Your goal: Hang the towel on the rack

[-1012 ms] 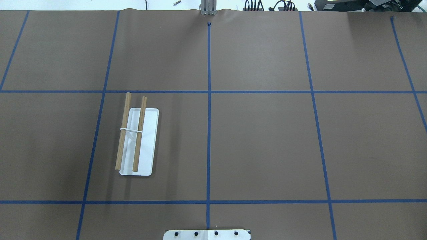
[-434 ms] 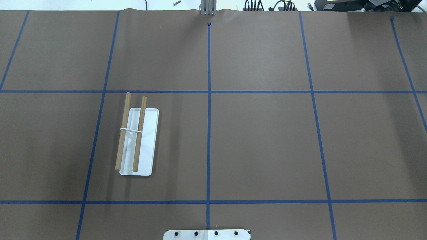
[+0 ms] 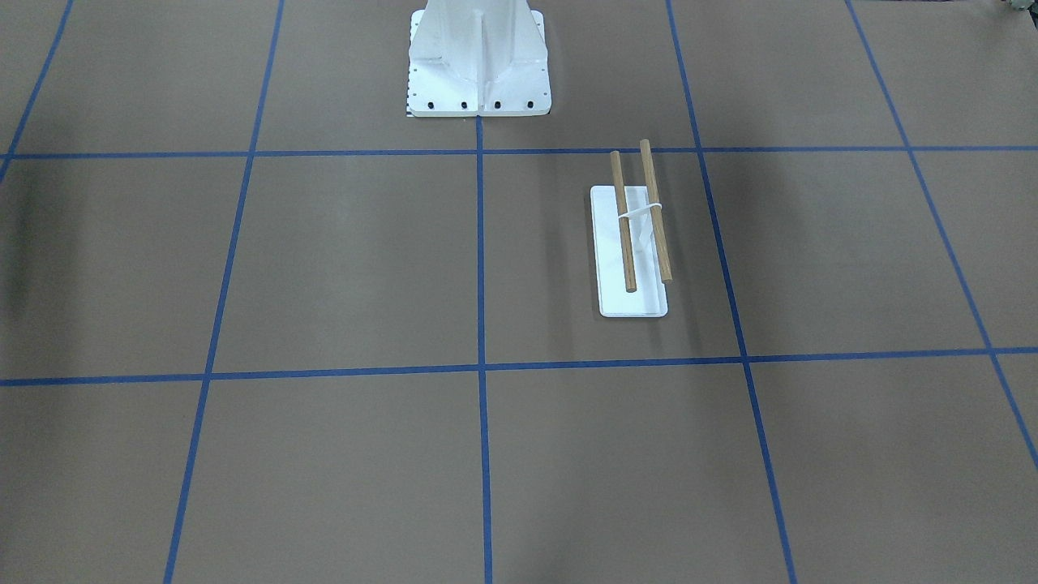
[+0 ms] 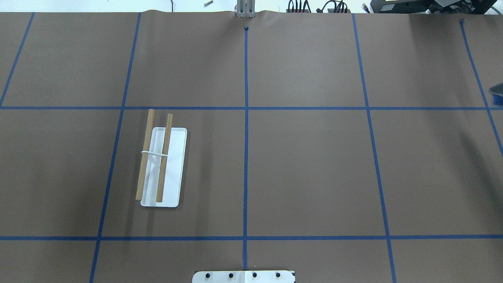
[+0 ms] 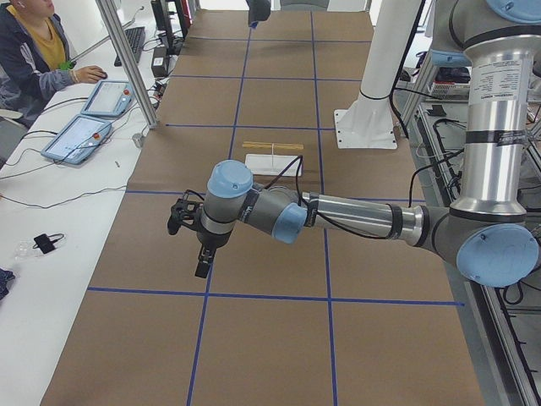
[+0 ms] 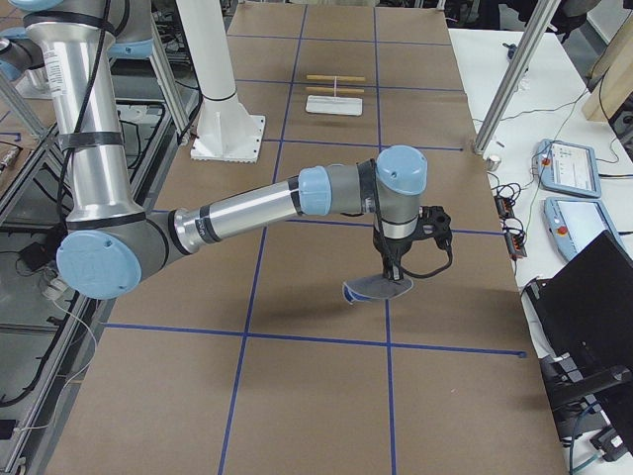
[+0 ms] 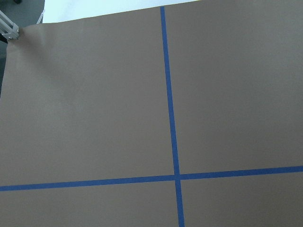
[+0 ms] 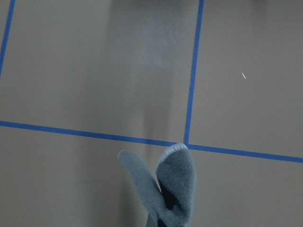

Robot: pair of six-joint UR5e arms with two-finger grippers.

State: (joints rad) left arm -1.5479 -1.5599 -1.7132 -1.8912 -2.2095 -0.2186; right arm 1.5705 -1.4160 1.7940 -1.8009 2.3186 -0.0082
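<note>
The rack has a flat white base and two bare wooden rods; it stands left of centre, and also shows in the front-facing view. The towel, dark grey with a blue underside, hangs folded above the table under my right gripper. It hangs bunched at the bottom of the right wrist view. One corner of the towel shows at the overhead view's right edge. My left gripper hovers over bare table, far from the rack; I cannot tell whether it is open or shut.
The white bolted pedestal stands at the robot's side of the table. A person sits by tablets on the side bench. A metal post stands at the table's edge.
A corner of the towel has come into the overhead view at its right edge. The rack has not moved.
</note>
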